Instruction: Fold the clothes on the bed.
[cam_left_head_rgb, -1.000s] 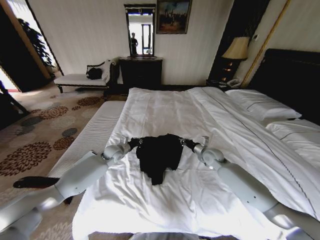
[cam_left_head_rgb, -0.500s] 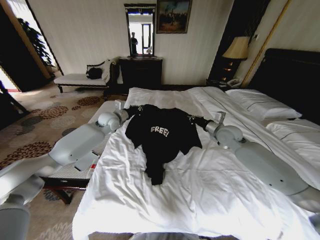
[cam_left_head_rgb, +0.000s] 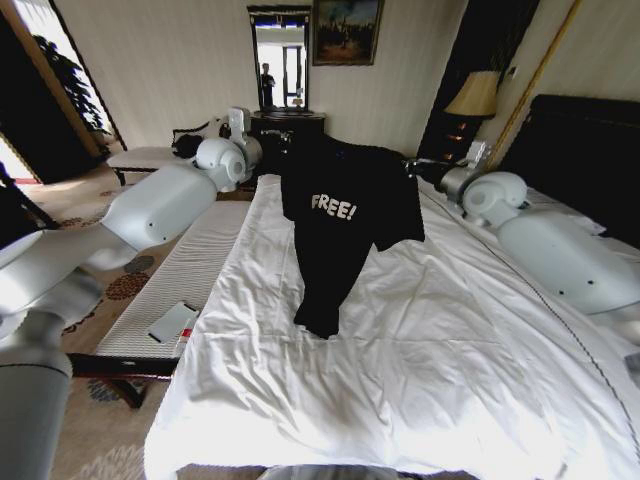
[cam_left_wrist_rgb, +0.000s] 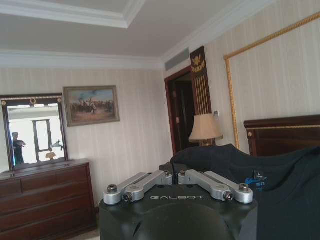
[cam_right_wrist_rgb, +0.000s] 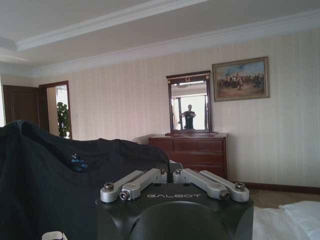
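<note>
The black T-shirt (cam_left_head_rgb: 345, 215) with white "FREE!" lettering hangs in the air over the white bed (cam_left_head_rgb: 430, 340), stretched between both grippers by its shoulders. Its lower end (cam_left_head_rgb: 322, 322) dangles down to the duvet; I cannot tell whether it touches. My left gripper (cam_left_head_rgb: 283, 138) is shut on one shoulder, my right gripper (cam_left_head_rgb: 410, 165) on the other. In the left wrist view the left gripper (cam_left_wrist_rgb: 172, 175) is closed with the shirt's dark fabric (cam_left_wrist_rgb: 280, 190) beyond it. The right wrist view has the right gripper (cam_right_wrist_rgb: 171, 172) closed on the shirt (cam_right_wrist_rgb: 50, 175).
A pale cushioned bench (cam_left_head_rgb: 195, 265) runs along the bed's left side with a small white item (cam_left_head_rgb: 168, 323) on it. Pillows (cam_left_head_rgb: 590, 215) and the dark headboard (cam_left_head_rgb: 590, 150) are at the right. A dresser (cam_left_head_rgb: 295, 125), lamp (cam_left_head_rgb: 475, 97) and chaise (cam_left_head_rgb: 150, 157) stand by the far wall.
Both arms have lifted the T-shirt off the duvet and raised it high; it went from bunched on the bed to hanging spread with the lettering facing me.
</note>
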